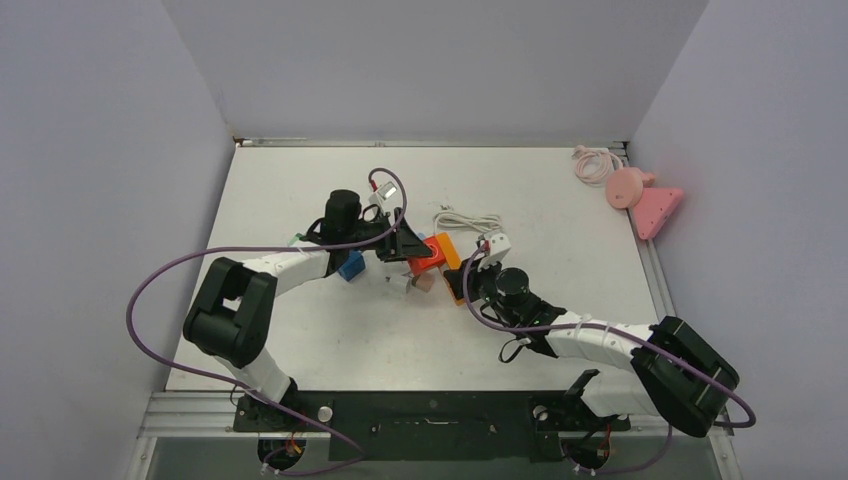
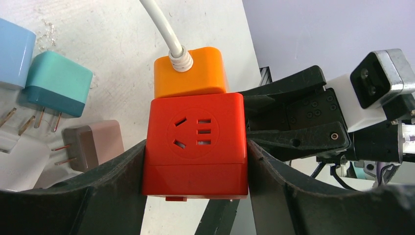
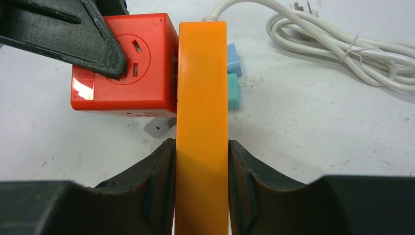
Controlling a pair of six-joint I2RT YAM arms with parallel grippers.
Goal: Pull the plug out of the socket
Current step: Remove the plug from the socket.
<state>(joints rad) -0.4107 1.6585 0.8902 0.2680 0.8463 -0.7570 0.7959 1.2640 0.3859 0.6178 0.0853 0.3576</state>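
The left hand (image 2: 195, 169) grips the red plug (image 2: 196, 129); the right hand (image 3: 201, 183), pinching the orange socket (image 3: 201, 88), should pull straight out.

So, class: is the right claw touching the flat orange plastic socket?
Touching. The right wrist view shows the right claw with its two black fingers pressed flat against both sides of the flat orange plastic socket, no gap.
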